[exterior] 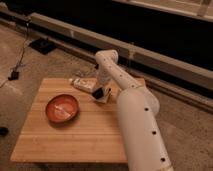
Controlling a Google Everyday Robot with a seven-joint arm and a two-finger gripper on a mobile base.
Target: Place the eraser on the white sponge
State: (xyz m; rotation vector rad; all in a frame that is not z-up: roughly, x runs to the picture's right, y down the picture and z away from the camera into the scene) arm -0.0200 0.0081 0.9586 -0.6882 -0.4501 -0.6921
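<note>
A wooden table (80,137) has bare planks along its near edge. Farther back on the left sits a red bowl (62,108). Right of it, the gripper (100,94) hangs over the white sponge (103,97), its jaws part open. A printed packet (82,83) lies near the far edge.

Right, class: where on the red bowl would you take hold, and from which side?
Probably the rim of the bowl, from straight above, pinching across its wall. It sits upright and open on the table, and it looks too wide to span. The edge facing the arm is nearest the gripper, which hangs low over the table's far middle.
</note>
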